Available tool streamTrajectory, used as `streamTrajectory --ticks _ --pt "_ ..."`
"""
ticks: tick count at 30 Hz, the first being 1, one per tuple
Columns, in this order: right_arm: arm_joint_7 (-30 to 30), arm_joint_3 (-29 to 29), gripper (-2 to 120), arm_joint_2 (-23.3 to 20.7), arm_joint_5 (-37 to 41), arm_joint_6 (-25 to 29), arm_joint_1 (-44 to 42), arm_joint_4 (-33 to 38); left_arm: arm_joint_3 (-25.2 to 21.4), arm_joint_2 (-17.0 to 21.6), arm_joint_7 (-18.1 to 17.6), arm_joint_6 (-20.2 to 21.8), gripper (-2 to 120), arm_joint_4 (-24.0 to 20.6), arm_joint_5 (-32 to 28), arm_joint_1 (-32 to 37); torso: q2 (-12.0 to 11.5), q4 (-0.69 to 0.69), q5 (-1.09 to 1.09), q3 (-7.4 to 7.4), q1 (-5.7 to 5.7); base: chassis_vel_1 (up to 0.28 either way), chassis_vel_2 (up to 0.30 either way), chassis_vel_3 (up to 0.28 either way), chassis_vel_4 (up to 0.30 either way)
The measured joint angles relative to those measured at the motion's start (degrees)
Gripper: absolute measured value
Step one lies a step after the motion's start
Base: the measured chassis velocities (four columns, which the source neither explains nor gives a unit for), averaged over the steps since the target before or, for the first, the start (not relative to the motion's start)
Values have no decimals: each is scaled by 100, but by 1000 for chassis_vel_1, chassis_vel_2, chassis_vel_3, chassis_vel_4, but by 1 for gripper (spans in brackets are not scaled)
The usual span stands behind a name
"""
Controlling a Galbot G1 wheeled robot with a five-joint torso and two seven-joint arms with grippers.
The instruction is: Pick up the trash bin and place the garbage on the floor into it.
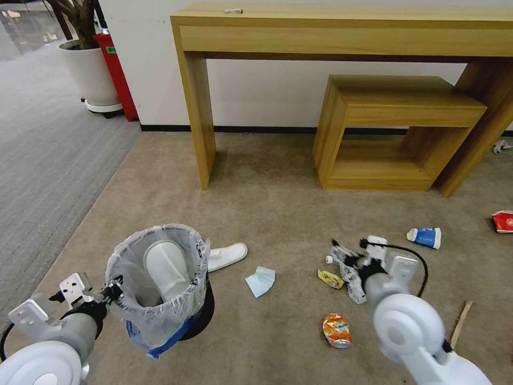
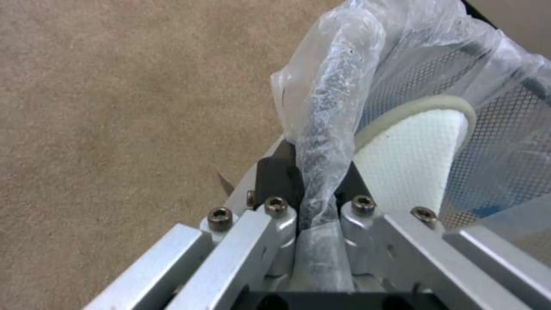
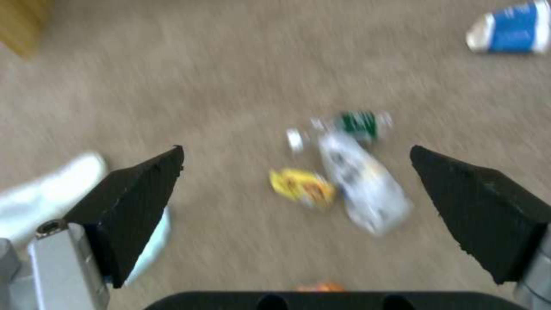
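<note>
beige carpet (image 1: 278,198), slipper (image 1: 227,255), mask (image 1: 261,281), can (image 1: 336,330)

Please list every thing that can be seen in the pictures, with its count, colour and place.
bin: 1, black with whitish bag, on carpet at front left, tilted
slippers: 2, white, one inside the bin, one on carpet just right of it
mask: 1, light blue, carpet, centre
yellow wrapper: 1, carpet, by the right gripper
bottle: 1, clear with green label, carpet under the right gripper
can: 1, orange, crushed, carpet, front centre
blue cup: 1, lying on carpet, right
red cup: 1, carpet, far right edge
stick: 1, wooden, carpet, front right
desk: 1, wood, at the wall
stool: 1, wood, under the desk
planter: 1, white, back left
left gripper: shut on the bin's rim
right gripper: open, above the bottle
</note>
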Motion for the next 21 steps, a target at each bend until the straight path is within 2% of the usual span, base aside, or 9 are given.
streamTrajectory --ticks 8,11,12,15,16,17,19,20,21 --pt "-679 74 100 -501 -315 -292 -392 58 -3 -61 23 0 3 60 4 14 0 0 -1 1 0 0 0 0 0" --pt "-1631 -49 100 -1033 -684 -338 -381 -28 -91 -23 27 0 3 70 -41 -11 0 -1 -1 1 0 0 0 0 0" --pt "-1631 -49 100 -1033 -684 -338 -381 -28 -91 -23 27 0 3 70 -41 -11 0 -1 -1 1 0 0 0 0 0" --pt "-2897 -291 100 -1601 -1528 -7 -213 -246 -221 46 26 0 3 106 -64 -34 0 0 -1 1 0 0 0 0 0" --pt "-2897 -291 100 -1601 -1528 -7 -213 -246 -221 46 26 0 3 106 -64 -34 0 0 -1 1 0 0 0 0 0" --pt "-3345 -307 100 -1723 -1726 94 -177 -315 -250 69 19 0 3 123 -47 -32 0 0 -1 1 0 0 0 0 0" --pt "-4925 -265 100 -2042 -2438 660 -108 -621 -320 121 -1 0 3 152 -32 2 0 0 -1 1 0 0 0 0 0" --pt "-4925 -265 100 -2042 -2438 660 -108 -621 -320 121 -1 0 3 152 -32 2 0 0 -1 1 0 0 0 0 0" --pt "-5679 -232 100 -2161 -2841 1056 -50 -836 -333 133 -3 0 3 156 -33 15 0 1 -3 1 0 0 0 0 0"
